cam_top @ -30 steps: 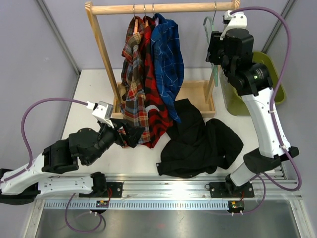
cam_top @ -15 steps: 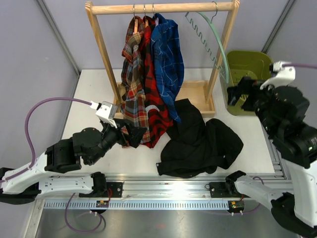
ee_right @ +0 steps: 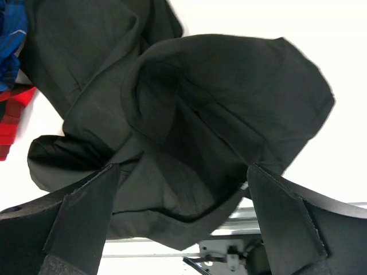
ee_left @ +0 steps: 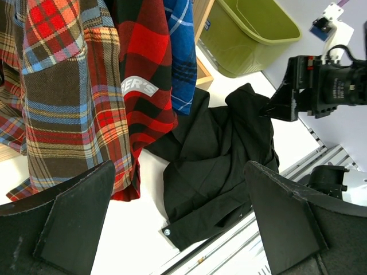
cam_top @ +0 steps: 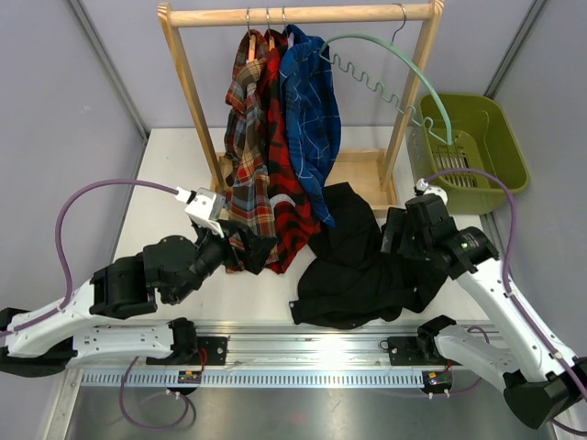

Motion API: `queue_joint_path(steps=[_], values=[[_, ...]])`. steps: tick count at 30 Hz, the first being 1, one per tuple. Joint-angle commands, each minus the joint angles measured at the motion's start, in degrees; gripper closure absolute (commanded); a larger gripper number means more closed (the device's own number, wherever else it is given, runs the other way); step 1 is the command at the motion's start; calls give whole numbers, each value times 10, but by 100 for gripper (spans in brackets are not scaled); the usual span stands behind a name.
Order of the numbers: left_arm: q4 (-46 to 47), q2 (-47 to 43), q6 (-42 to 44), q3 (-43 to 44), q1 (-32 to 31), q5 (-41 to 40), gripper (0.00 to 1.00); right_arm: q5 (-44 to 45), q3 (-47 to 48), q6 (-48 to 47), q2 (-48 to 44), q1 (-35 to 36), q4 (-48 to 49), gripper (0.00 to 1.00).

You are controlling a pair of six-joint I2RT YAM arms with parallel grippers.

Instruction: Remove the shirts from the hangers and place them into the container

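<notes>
Black shirt (cam_top: 362,261) sits crumpled near-centre on the table (cam_top: 174,174), both the right gripper (cam_top: 393,236) over it and left gripper (cam_top: 246,246) spread wide, so a shallow pinch might snag one fold and trail sleeves outside the far-right olive-green bin (cam_top: 510,137).

**Top view:** the brown plaid shirt (cam_top: 240,147), red plaid shirt (cam_top: 277,179) and blue shirt (cam_top: 307,119) mostly cover their hangers; only the hooks (cam_top: 267,15) and parts at the collars show. The right arm (cam_top: 486,275) hides the black shirt's (cam_top: 353,266) right part. The green hanger (cam_top: 422,75) and rack post (cam_top: 412,101) cross the bin's (cam_top: 495,128) left wall.

**Left wrist view:** the top edge cuts off the three hung shirts and part of the bin. The bottom edge cuts the left gripper's (ee_left: 180,223) fingers (ee_left: 74,229).

**Right wrist view:** the black shirt runs past the top edge. The right gripper's (ee_right: 182,223) fingers (ee_right: 287,229) are cut at the bottom.
</notes>
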Motion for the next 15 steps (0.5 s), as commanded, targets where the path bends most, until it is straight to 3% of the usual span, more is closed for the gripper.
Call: queue_joint_path(steps=[1,5,8,15], values=[[23,-12,-9,-14,-3,-1,1,-32,-40,38,19,6,65,1],[24,-20,-15,-31,-3,-2,1,-72,-70,59,65,31,118,1],[27,-23,-18,-42,-3,0,1,-48,-54,67,124,89,153,1],[22,-40,-19,-52,-3,-5,1,-58,4,79,283,150,229,0]])
